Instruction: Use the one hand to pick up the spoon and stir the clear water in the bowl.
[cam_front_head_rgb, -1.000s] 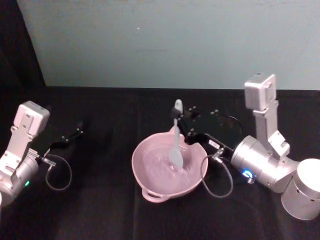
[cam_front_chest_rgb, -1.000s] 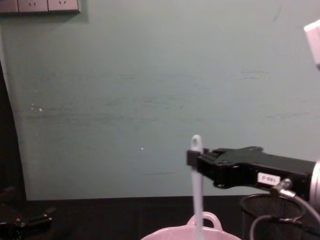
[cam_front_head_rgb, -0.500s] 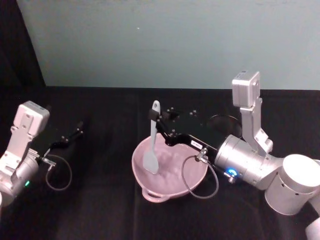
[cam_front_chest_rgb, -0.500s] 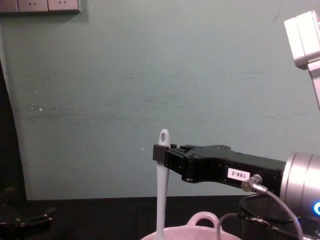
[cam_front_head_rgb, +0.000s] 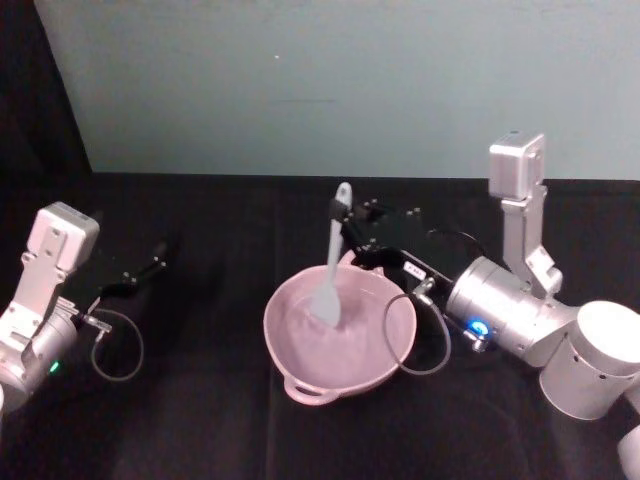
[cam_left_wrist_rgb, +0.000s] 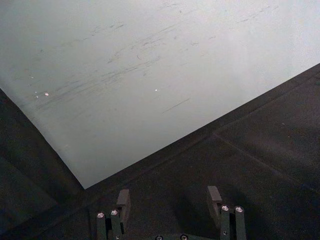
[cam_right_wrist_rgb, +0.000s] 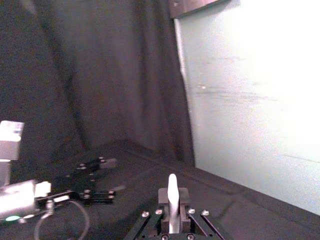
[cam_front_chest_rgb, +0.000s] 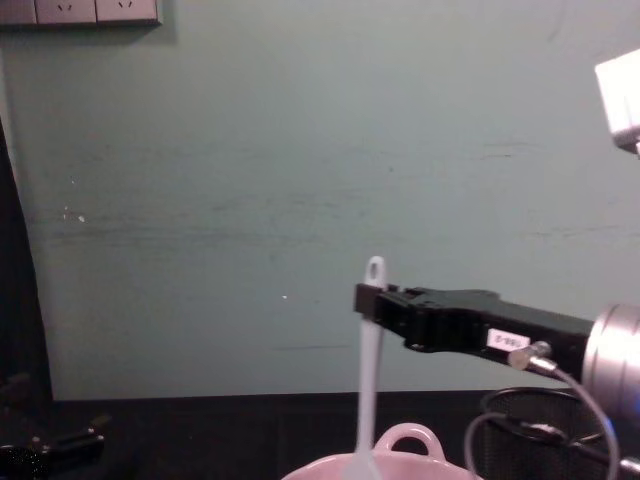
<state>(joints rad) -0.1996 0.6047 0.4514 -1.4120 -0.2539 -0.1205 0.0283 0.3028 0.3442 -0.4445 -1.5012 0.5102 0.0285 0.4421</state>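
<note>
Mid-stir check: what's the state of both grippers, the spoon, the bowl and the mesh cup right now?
Right gripper: shut on the spoon's handle, above the bowl's far rim.
Spoon: near upright, head down inside the bowl.
Bowl: upright, loop handle toward the robot; water level cannot be told.
Left gripper: open, empty, parked on the left.
Mesh cup: upright, to the right of the bowl.

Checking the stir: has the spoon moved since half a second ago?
Yes. The right tool has carried the spoon from the bowl's left side toward its middle.
</note>
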